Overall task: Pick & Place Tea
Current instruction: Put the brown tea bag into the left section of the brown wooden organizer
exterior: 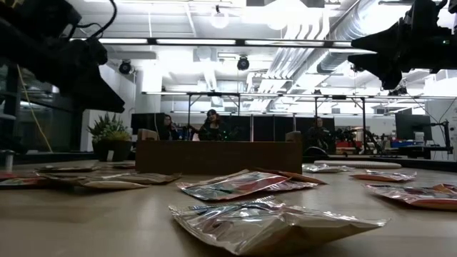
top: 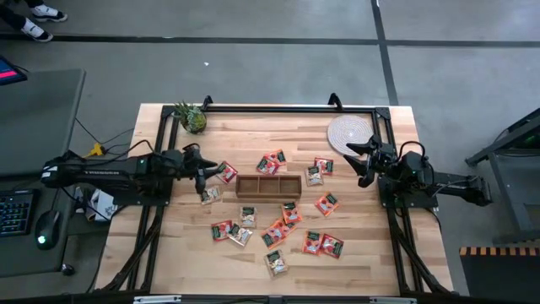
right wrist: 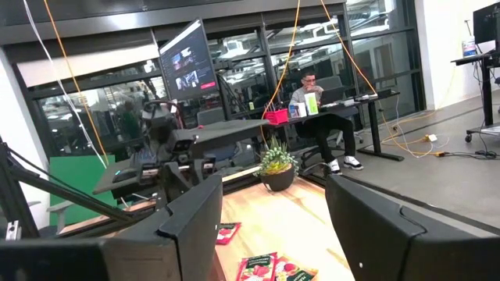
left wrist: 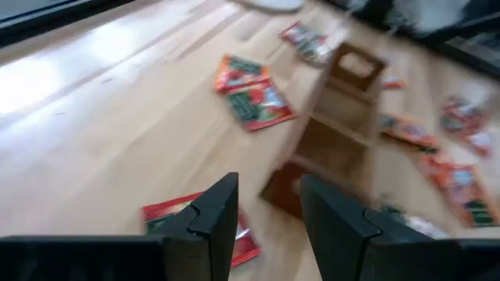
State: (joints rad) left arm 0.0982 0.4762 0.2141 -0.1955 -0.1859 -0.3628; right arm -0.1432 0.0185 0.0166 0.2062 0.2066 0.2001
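Several small orange-red tea sachets lie flat and scattered on the wooden table, around a long brown wooden box with three compartments. My left gripper hovers left of the box, open with nothing between its fingers. One sachet lies on the table just under it. Another sachet lies nearer the front edge. My right gripper waits open at the table's right side, raised and pointing across the table.
A round pale woven mat lies at the far right, close to my right gripper. A small potted plant stands at the far left corner. A black frame runs along the table's far edge and sides. People sit at desks beyond the table.
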